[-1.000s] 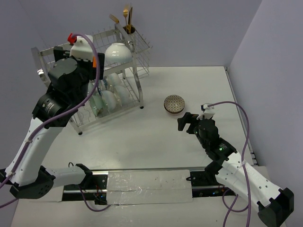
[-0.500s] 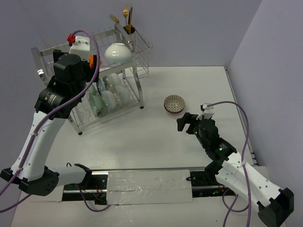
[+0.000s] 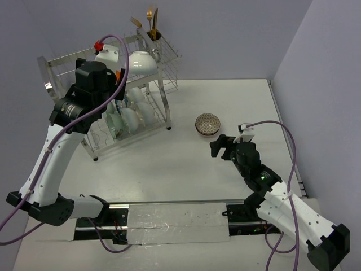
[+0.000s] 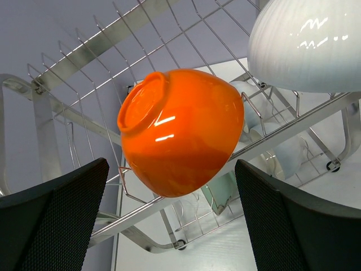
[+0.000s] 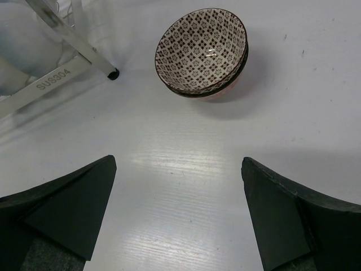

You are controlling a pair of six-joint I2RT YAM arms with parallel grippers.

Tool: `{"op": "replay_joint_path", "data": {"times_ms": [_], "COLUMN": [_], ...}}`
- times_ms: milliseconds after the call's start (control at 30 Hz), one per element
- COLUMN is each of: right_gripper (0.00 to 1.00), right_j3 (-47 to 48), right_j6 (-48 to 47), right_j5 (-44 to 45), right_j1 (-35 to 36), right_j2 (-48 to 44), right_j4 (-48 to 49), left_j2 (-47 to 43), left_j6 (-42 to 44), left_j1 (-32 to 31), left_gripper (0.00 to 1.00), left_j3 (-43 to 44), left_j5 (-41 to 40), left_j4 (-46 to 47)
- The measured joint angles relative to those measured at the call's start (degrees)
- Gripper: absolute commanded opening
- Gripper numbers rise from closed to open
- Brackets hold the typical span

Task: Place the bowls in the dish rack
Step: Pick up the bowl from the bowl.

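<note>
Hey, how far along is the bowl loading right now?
Mostly done. Pale bowls sit in the dish rack's lower tier, and a white bowl and the orange bowl rest upside down on top. In hand: nothing; the left jaws stand open either side of the orange bowl, not touching it. Left: the patterned bowl on the table, perhaps two nested, with the right jaws open facing it.

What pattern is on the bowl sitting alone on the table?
The bowl has a fine dark brown-and-white geometric tile pattern, clearest in the right wrist view.
</note>
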Motion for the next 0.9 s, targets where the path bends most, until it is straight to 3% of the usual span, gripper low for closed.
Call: {"op": "replay_joint_path", "data": {"times_ms": [233,467,733,900], "right_gripper": [0.99,0.94,0.83,0.71], "right_j3": [0.00,4.31,21.33,30.01], "right_j6": [0.00,1.53,3.87,4.28], "right_j5": [0.87,1.68,0.83,-1.01], "right_j1": [-0.11,-4.55,-10.73,-14.40], "right_j2": [1.57,9.20,28.13,41.83], "right_j4": [0.22,-3.98,-9.01,-10.97], "left_j2": [-2.32,-10.67,-19.50,-24.24], "left_j6": [-1.64,-12.00,-19.61,-20.46], "left_j1": [0.00,0.00,0.00,0.00], "left_gripper": [0.99,0.99,0.99,0.99], "left_j3": [-0.02,-2.60,-13.29,-22.95], "left_j5": [1.33,6.05,6.71,6.64], "left_j4": [1.49,7.19,10.43,12.98]}}
